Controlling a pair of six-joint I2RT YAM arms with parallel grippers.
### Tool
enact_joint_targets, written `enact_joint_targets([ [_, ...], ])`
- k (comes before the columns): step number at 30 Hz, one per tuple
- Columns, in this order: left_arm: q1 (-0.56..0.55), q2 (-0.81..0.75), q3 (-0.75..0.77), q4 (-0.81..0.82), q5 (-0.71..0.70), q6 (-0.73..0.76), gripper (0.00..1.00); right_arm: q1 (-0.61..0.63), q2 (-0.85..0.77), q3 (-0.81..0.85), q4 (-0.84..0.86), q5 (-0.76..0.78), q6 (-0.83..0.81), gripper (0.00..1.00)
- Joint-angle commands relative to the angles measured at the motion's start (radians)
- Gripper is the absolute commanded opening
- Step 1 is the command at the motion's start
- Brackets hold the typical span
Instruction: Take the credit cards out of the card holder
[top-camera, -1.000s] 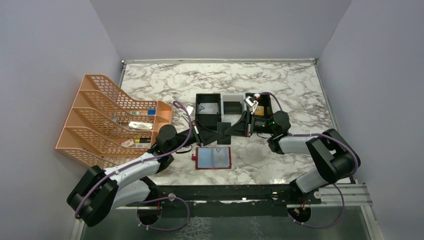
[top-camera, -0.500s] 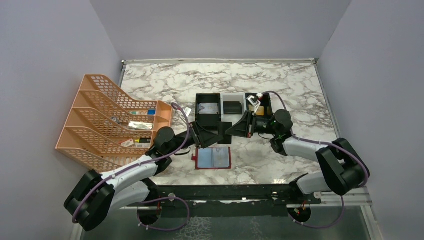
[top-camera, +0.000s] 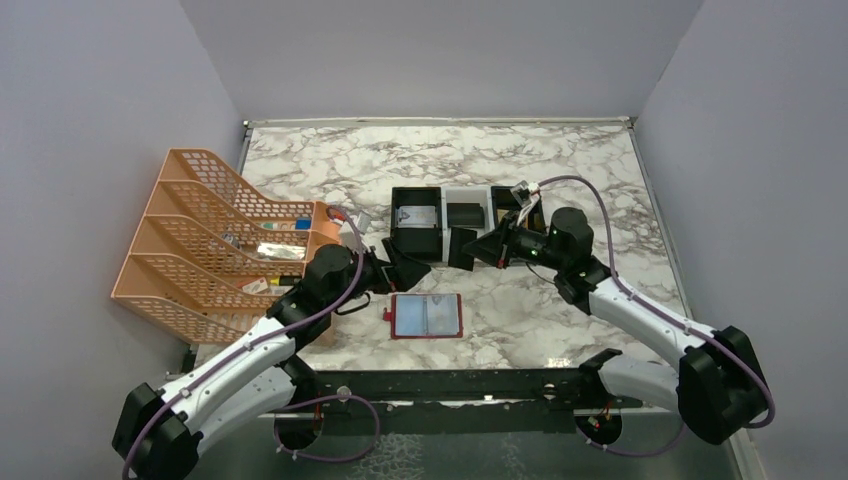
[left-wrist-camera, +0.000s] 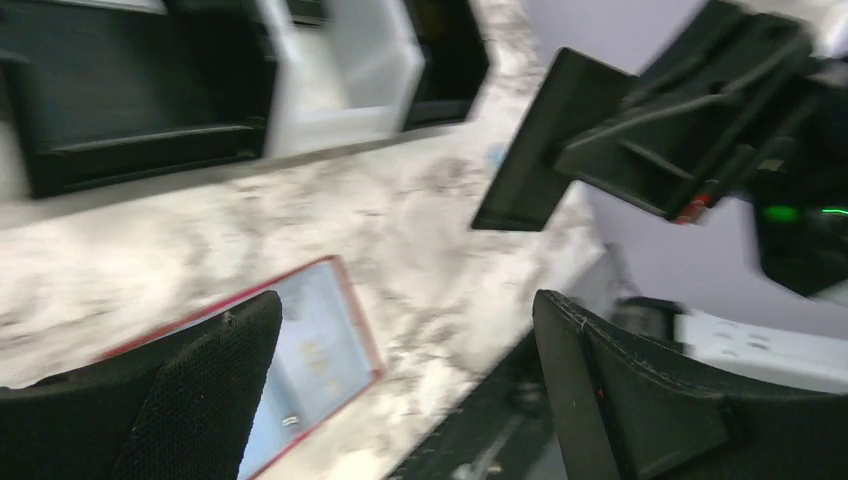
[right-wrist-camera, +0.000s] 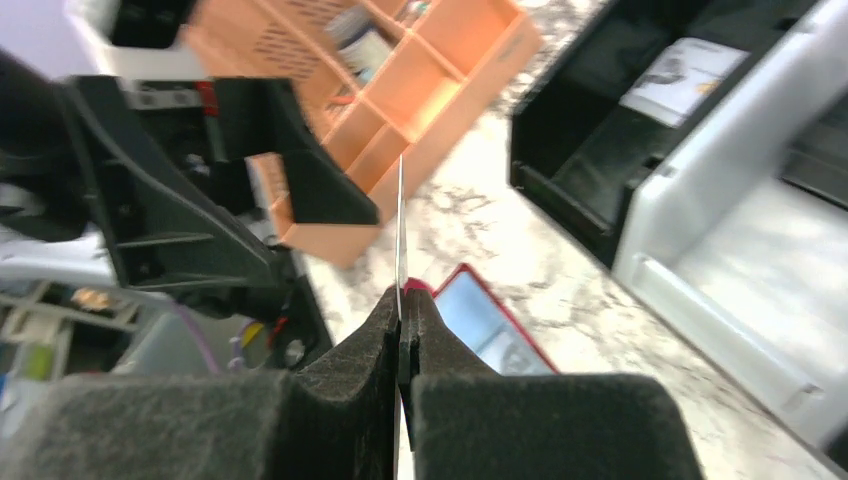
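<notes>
The card holder (top-camera: 427, 316) lies open and flat near the table's front edge, red-bordered with pale blue panels; it also shows as the card holder (left-wrist-camera: 310, 350) under my left fingers and the card holder (right-wrist-camera: 490, 322) past my right ones. My right gripper (top-camera: 480, 248) is shut on a black credit card (top-camera: 461, 248), held on edge above the table; this card (right-wrist-camera: 400, 225) appears as a thin line between my right gripper's (right-wrist-camera: 403, 300) pads. My left gripper (top-camera: 408, 262) stands open and empty, just left of that card (left-wrist-camera: 535, 150); the left gripper (left-wrist-camera: 400, 330) hovers over the holder's corner.
A black-and-white three-compartment tray (top-camera: 492, 192) stands behind the grippers, with a silvery-white card (top-camera: 420, 215) in its left bin and a dark card (top-camera: 465, 213) in the middle one. An orange mesh file rack (top-camera: 215, 235) fills the left side.
My left gripper has let go of the black card and drawn back to the left, jaws wide. The right gripper stays shut on the card and has lifted it slightly away to the right.
</notes>
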Motion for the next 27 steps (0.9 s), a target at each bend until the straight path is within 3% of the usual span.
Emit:
enact_joint_targets([
  [1,-0.003,-0.016,0.212,-0.518,-0.278,0.287,0.99,-0.002,-0.02,0.065,-0.283,0.229,-0.248,0.01],
  [4,-0.003,-0.017,0.265,-0.615,-0.312,0.357,0.99,-0.002,-0.037,0.078,-0.357,0.321,-0.343,0.01],
  [13,-0.003,0.018,0.251,-0.607,-0.271,0.363,0.99,0.004,-0.059,0.115,-0.329,0.417,-0.587,0.02],
  [17,-0.003,0.018,0.258,-0.607,-0.275,0.393,0.99,0.076,0.001,0.154,-0.312,0.476,-0.746,0.02],
  [22,-0.003,0.0,0.26,-0.611,-0.284,0.401,0.99,0.322,0.112,0.158,-0.211,0.842,-1.131,0.02],
  [27,-0.003,-0.036,0.259,-0.633,-0.292,0.399,0.99,0.338,0.234,0.225,-0.176,1.017,-1.224,0.01],
])
